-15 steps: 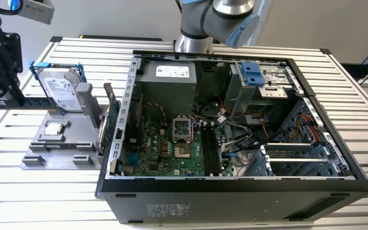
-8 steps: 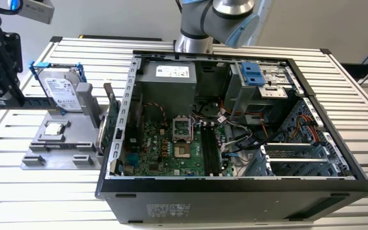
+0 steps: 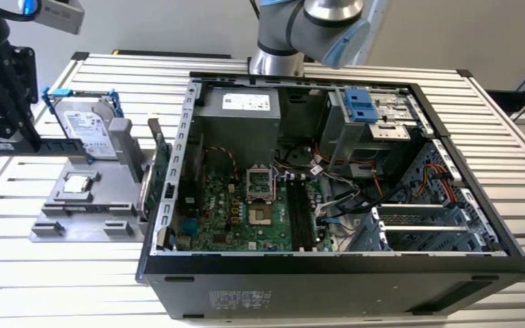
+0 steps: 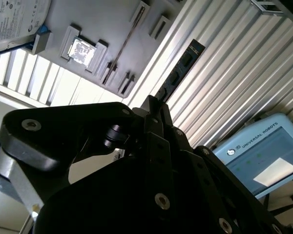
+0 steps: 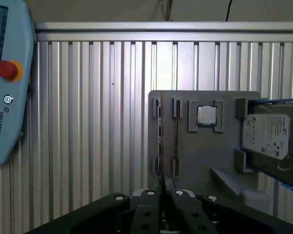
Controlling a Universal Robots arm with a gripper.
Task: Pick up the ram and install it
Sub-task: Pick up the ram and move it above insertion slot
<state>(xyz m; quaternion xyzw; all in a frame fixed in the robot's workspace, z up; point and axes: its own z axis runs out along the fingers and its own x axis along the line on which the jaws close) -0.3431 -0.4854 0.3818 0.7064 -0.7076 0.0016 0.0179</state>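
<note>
The ram (image 3: 57, 145) is a thin dark stick, and my gripper (image 3: 9, 137) is shut near the middle of it at the exterior view's left. It juts level towards the hard drive, above the table beside the grey fixture (image 3: 89, 219). In the first wrist view the ram (image 5: 159, 141) runs edge-on out from my fingertips (image 5: 161, 195) along the fixture's edge. In the second wrist view the ram (image 4: 178, 73) slants away from the gripper (image 4: 154, 109). The black memory slots (image 3: 299, 212) lie on the motherboard inside the open computer case (image 3: 335, 263).
A silver hard drive (image 3: 89, 126) in a blue frame and a small square processor chip (image 3: 78, 183) sit on the fixture. A green board (image 3: 158, 174) stands upright between fixture and case. A teach pendant (image 5: 5, 83) lies on the slatted table. The arm's base (image 3: 276, 58) rises behind the case.
</note>
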